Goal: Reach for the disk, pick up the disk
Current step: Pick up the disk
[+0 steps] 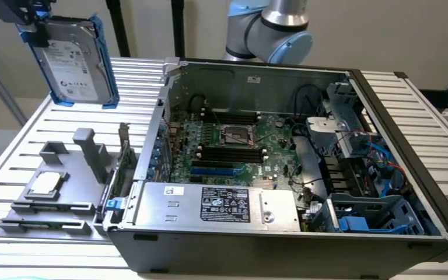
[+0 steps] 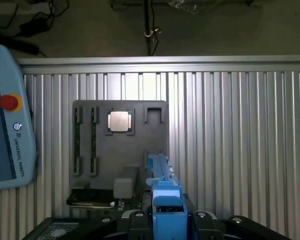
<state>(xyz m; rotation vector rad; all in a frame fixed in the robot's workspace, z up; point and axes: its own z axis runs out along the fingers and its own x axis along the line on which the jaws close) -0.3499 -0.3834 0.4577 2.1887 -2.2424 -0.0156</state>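
The disk (image 1: 76, 58), a silver-grey hard drive with a white label and blue rails, hangs upright in the air above the slatted table at the exterior view's upper left. My gripper (image 1: 30, 24) is shut on its top edge. In the wrist view the disk's blue rail (image 2: 165, 197) runs edge-on between the gripper's (image 2: 166, 220) dark fingers, high above the grey tray (image 2: 85, 145).
An open computer case (image 1: 410, 175) with its motherboard and blue drive bays (image 1: 368, 219) takes up the middle and the exterior view's right. The grey tray (image 1: 60, 201) holds a small square silver chip (image 2: 118, 121). A teach pendant (image 2: 7, 120) lies on the table.
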